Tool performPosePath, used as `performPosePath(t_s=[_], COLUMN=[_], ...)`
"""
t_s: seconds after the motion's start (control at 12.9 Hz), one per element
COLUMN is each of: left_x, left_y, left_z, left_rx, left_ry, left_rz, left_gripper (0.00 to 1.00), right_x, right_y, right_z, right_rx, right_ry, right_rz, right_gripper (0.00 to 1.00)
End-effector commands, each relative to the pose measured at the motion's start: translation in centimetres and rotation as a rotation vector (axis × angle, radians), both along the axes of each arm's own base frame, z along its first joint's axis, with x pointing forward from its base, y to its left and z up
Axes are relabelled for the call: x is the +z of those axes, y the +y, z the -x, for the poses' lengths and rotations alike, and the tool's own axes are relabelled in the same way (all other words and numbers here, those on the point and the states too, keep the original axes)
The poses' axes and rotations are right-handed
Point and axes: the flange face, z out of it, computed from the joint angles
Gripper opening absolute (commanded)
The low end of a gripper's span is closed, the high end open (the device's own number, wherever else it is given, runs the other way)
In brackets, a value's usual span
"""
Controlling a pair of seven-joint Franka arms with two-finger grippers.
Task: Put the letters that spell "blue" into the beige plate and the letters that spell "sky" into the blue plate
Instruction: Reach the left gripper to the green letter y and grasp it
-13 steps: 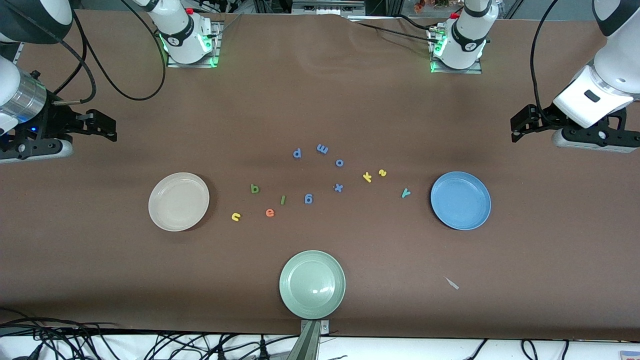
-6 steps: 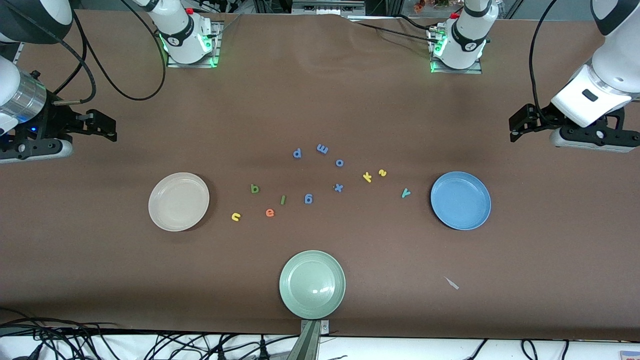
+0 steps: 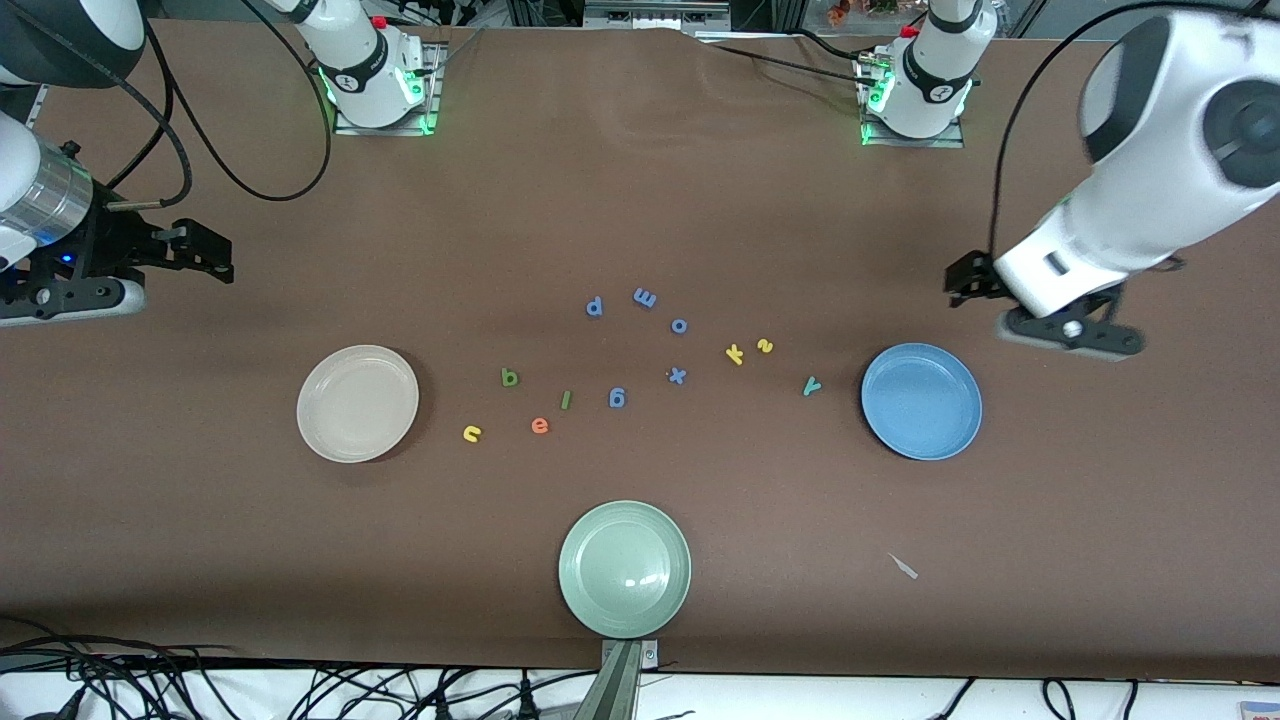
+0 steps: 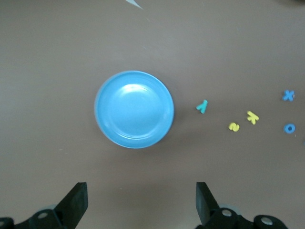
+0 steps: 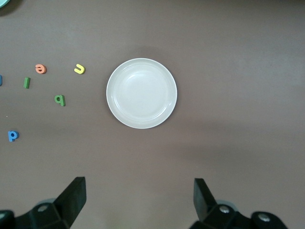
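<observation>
No letters placed yet: left gripper point(image 4: 138, 202), fingers spread w/ nothing held, hangs by empty blue plate point(image 3: 921, 401), right gripper point(image 5: 138, 200) waits likewise near beige plate point(image 3: 358, 403); next: grab teal y point(image 3: 812, 385).

I see a brown table point(image 3: 640, 180) filling nearly everything, lit evenly with soft shadows. At six o'clock, a white floor strip carries tangled black cables point(image 3: 120, 690) and a metal bracket point(image 3: 620, 680). At twelve o'clock, a dark frame point(image 3: 655, 14) peeks over the edge.
</observation>
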Motion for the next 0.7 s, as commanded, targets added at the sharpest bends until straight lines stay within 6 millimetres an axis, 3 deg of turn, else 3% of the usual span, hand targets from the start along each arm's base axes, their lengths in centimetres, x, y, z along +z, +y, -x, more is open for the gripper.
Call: performPosePath(t_s=[0.0, 0.23, 0.39, 0.62], left_x=[-5.4, -10.7, -13.6, -19.7], left_y=[-3.7, -6.8, -8.2, -10.5], left_z=[-2.2, -4.9, -5.4, -5.6], left_rx=[-0.101, -0.199, -0.295, -0.460], left_ry=[0.066, 0.099, 0.079, 0.081], left_rz=[0.020, 0.034, 0.058, 0.088], left_gripper=[1.00, 1.00, 1.00, 1.00], right_x=[0.3, 0.2, -0.1, 0.0], right_y=[0.0, 1.8, 1.8, 1.4], right_z=[0.1, -0.1, -0.5, -0.7], right_rx=[-0.010, 0.021, 0.022, 0.012], right_ry=[-0.005, -0.007, -0.025, -0.031], right_rz=[-0.007, -0.004, -0.008, -0.014], right_gripper=[1.00, 1.00, 1.00, 1.00])
